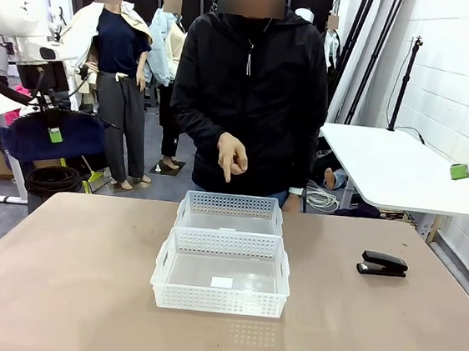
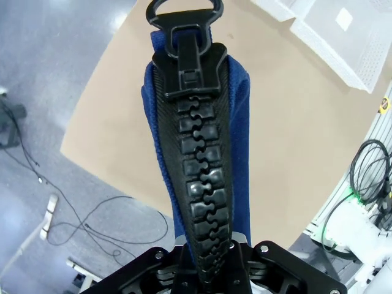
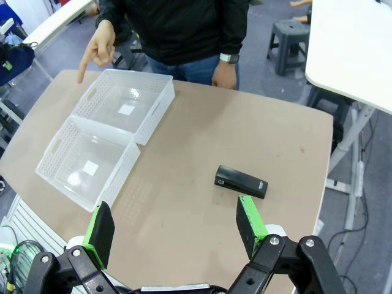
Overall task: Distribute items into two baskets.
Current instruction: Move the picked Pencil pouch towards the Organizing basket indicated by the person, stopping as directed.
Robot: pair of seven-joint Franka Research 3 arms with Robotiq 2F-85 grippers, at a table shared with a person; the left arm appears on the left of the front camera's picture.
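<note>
Pouch (image 1: 50,135) is held in the air well left of the baskets (image 1: 226,243), pinched at its zipper seam by the raised left gripper (image 2: 208,263). The right gripper (image 3: 174,223) hovers high to the baskets' right, jaws spread, out beyond the stapler (image 3: 241,181) lying flat. A person's hand (image 1: 231,158) points down over the far basket (image 1: 233,201).

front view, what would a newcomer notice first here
The soft navy-blue fabric pouch hangs clamped in the left gripper, raised at far left. Mid-table, two white lattice plastic baskets sit one behind the other, the person's hand pointing down above the far one. A small black stapler lies to their right.
</note>
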